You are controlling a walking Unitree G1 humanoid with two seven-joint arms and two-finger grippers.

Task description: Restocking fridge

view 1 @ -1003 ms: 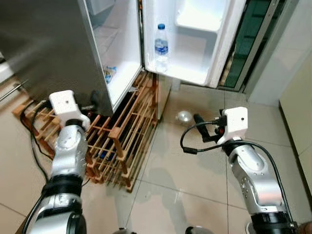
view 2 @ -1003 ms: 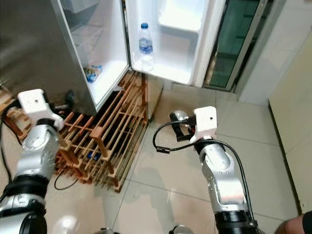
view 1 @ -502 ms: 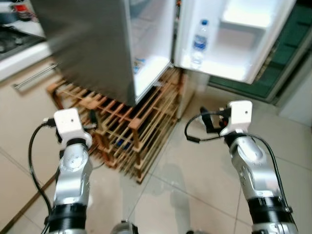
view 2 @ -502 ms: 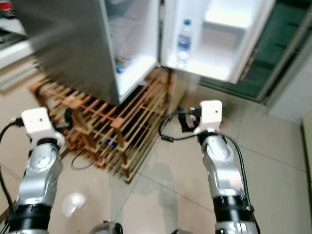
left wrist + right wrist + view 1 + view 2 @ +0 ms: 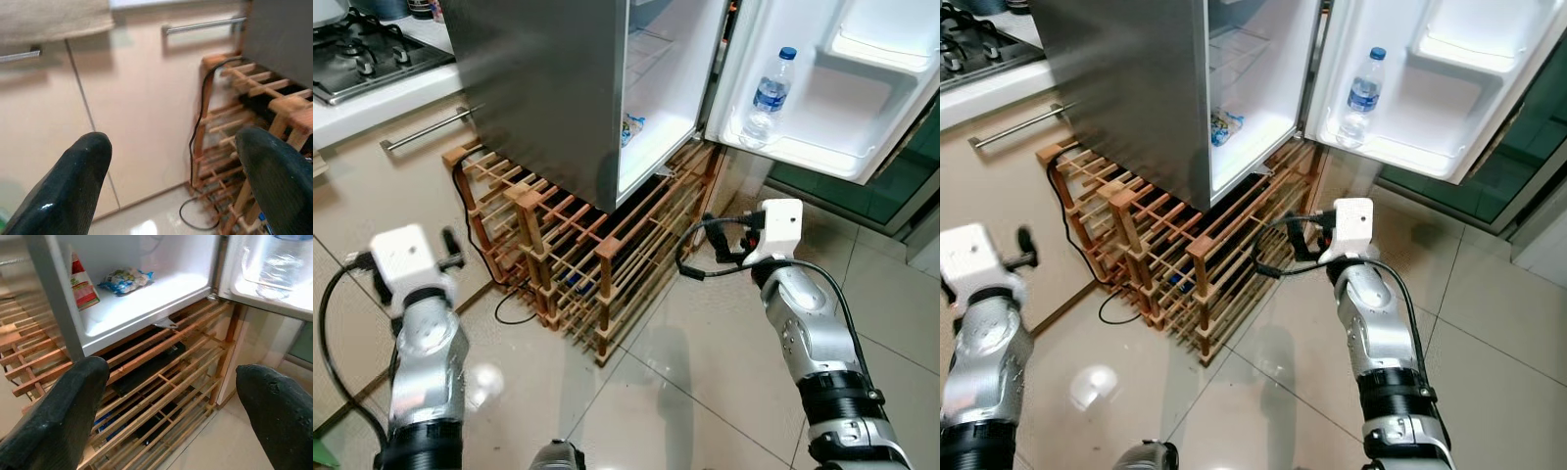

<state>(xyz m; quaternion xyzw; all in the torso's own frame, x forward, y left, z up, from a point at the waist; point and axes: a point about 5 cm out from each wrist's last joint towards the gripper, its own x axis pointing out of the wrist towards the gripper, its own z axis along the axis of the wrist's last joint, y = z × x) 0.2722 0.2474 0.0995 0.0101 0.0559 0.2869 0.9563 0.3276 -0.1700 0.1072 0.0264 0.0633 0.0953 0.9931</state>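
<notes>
Both grippers hang empty in front of the fridge, which stands with its door swung wide. From the head cameras, the right gripper is raised at about the height of the wooden rack that the fridge sits on, its black fingers pointing towards the fridge's lower edge. A water bottle stands upright in the door shelf, above and a little to the right of that gripper and well apart from it. A small blue and white packet lies on the floor of the fridge compartment. The left gripper is held out over the tiled floor, left of the rack and facing the cupboard under the stove.

From the left wrist, two black fingers are spread far apart, with a beige cupboard front, a metal handle and the rack's end with a black cable beyond them.

From the right wrist, the fingers are likewise spread wide with nothing between them. Past them are the packet, a red and green carton leaning by the fridge wall, and the base of the bottle in the door shelf.
</notes>
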